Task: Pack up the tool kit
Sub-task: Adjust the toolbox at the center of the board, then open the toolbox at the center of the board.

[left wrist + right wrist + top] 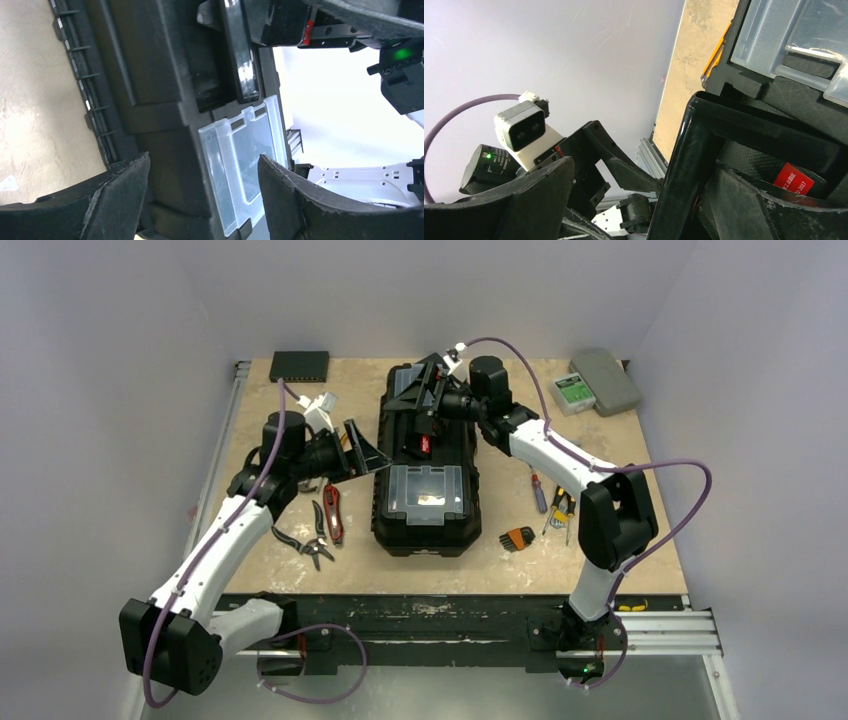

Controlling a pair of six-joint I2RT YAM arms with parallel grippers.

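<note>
The black toolbox (425,540) lies lengthwise mid-table, both clear-lidded compartments (426,490) shut. My left gripper (362,448) is at its left side. In the left wrist view the gripper (203,159) is open, its jaws straddling the box's edge (165,165) and a clear lid (245,150), with gaps on both sides. My right gripper (432,400) hangs over the box's far half. It (646,165) is open around the raised black handle (679,165), near the red label (793,179). A red utility knife (333,515) and black pliers (300,540) lie to the left.
Right of the box lie an orange-and-black hex key set (517,538), a screwdriver (539,492) and a yellow-handled tool (562,506). A grey case (608,380) and a green-labelled device (574,390) sit at the back right, a thin black device (299,365) at the back left.
</note>
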